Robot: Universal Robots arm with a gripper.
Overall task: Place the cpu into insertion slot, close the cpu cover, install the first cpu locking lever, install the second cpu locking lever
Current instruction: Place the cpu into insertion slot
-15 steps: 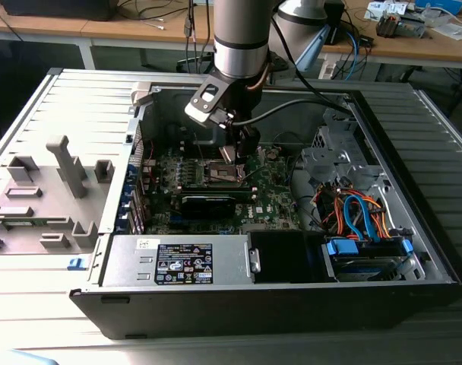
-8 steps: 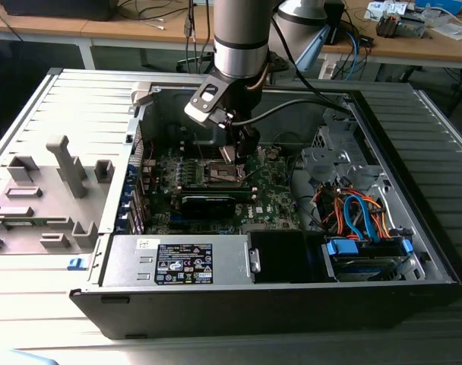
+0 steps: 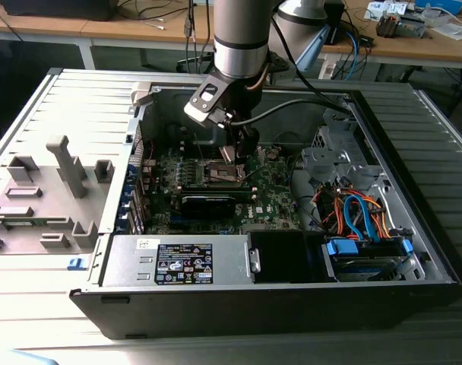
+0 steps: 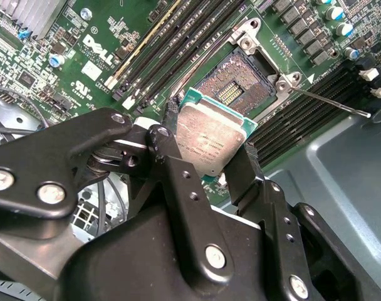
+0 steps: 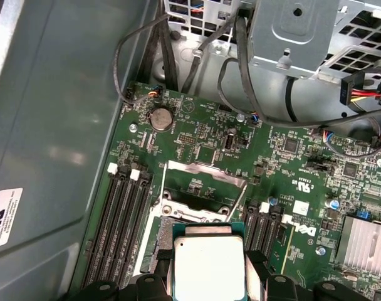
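Observation:
My gripper [image 4: 206,150] is shut on the cpu [image 4: 210,133], a flat square chip with a silver-grey top and green edge, pinched by its sides between black fingers [image 4: 172,166]. The cpu [image 5: 208,263] hangs tilted just above the insertion slot [image 4: 240,84], whose dark pin field lies bare. The cpu cover [image 5: 206,170], a silvery frame with a window, stands swung open beside the slot. A thin locking lever [image 4: 334,103] sticks out beside the slot. In the exterior view the gripper [image 3: 233,152] hovers over the slot [image 3: 219,175] inside the open computer case.
Black memory slots [image 5: 125,213] flank the socket on both sides. A long black card [image 3: 208,202] lies just in front of it. A power supply [image 3: 178,262], orange and blue cables [image 3: 360,217] and a drive cage [image 5: 297,31] fill the case. A grey fixture [image 3: 60,179] sits outside at the exterior view's left.

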